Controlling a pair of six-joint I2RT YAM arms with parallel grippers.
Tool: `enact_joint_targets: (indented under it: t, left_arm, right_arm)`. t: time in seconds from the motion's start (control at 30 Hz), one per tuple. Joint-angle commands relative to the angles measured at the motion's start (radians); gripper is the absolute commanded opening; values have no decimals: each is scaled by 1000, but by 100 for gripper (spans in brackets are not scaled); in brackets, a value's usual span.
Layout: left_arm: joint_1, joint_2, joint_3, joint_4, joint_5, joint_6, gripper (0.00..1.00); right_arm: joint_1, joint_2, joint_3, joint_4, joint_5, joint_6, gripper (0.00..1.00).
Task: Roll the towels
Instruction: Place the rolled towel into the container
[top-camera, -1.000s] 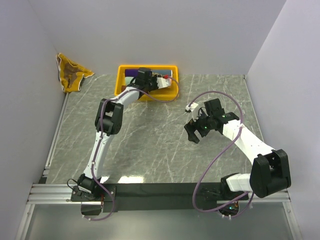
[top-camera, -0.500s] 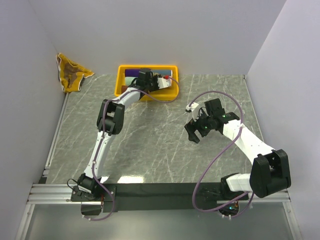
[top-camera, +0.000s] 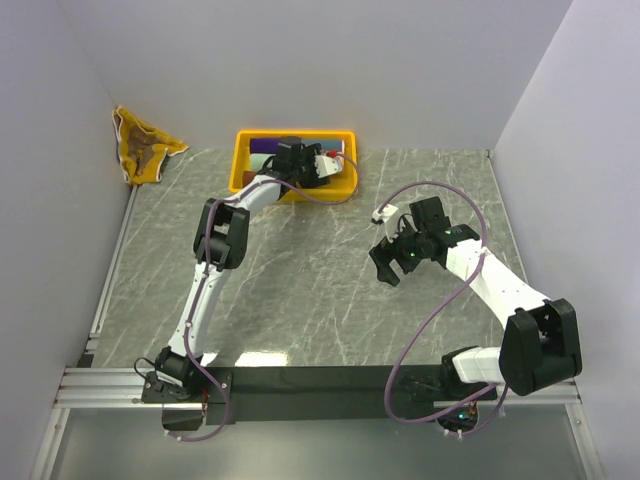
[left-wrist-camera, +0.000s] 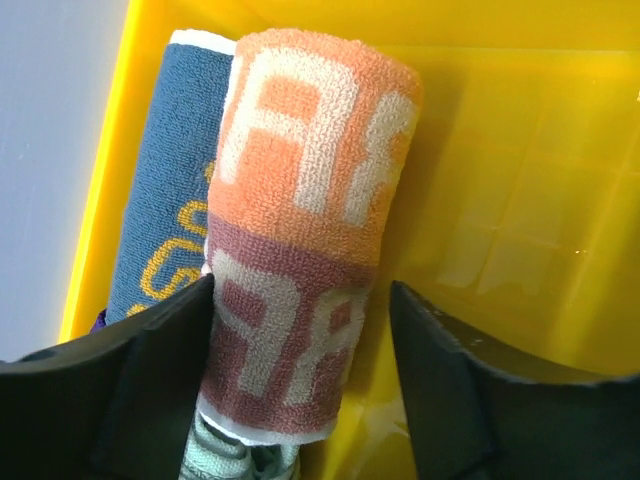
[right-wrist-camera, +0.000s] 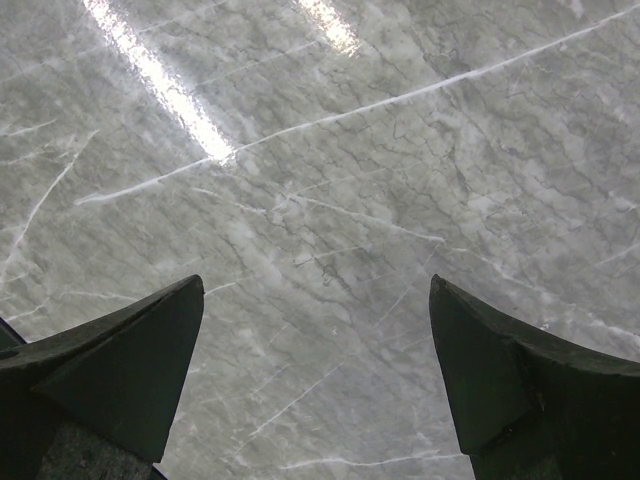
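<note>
Marble table (right-wrist-camera: 330, 130) underlies splayed right end effector (right-wrist-camera: 315, 290); only wrist view shows left end effector (left-wrist-camera: 300, 290) parted astride towel (left-wrist-camera: 312, 170).

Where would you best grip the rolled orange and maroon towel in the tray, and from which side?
Probably the rolled towel across its middle, from above, one finger per long side: it lies flat in the tray, a blue towel tight alongside, bare floor opposite.
</note>
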Motion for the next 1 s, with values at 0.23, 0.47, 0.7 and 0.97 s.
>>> enact_joint_targets:
  t: [0.23,0.47,0.7,0.97]
  left_arm:
    - [-9,-90,-20,-24,41,-44,87]
    - [-9,-143,-25,-13,33,-59,95]
    - [-8,-232,-64,-47,87,-33,99]
    - [23,-370,-71,-111,104,-197,99]
  right_arm:
    - [-9,-16,15,33,-26,18,100]
    - [-7,-15,12,43,-37,24,100]
    - [-7,-21,7,50,-36,15,100]
    - [-9,-21,21,62,-34,24,100]
